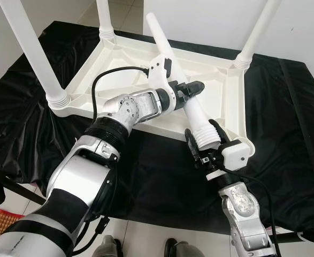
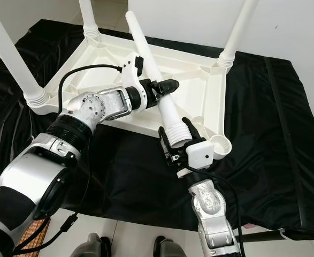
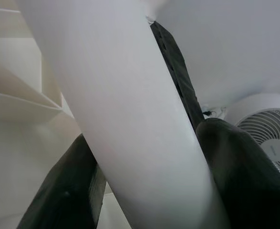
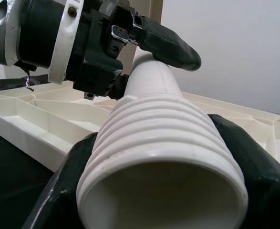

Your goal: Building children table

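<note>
Two claws, one leg: both clamped on the same loose white table leg (image 1: 184,91).
Left gripper (image 1: 191,90): closed around the smooth middle of the leg, one black finger on each side, pressed tight against the plastic.
Right gripper (image 1: 204,143): closed around the ribbed, threaded end of the leg, fingers (image 4: 254,157) hugging the ridges from both sides.
Leg attitude: tilted, narrow tip up and away beyond the left gripper, hollow threaded mouth down at the right gripper, facing that wrist camera.
Tabletop (image 1: 215,80): white, flipped upside down, ribbed underside up, lying directly beneath and behind both grippers.
Fitted legs: three already standing up from the corners, one far off the left gripper's side (image 1: 31,48), one behind it (image 1: 104,16), one beyond the right gripper (image 1: 258,32).
Open socket (image 2: 220,145): at the near corner, just beside the right gripper, no leg in it.
Black cloth (image 1: 285,139): spread under the whole tabletop, glossy and wrinkled.
Fan (image 3: 268,133): white grille, in the background past the left gripper's finger.
</note>
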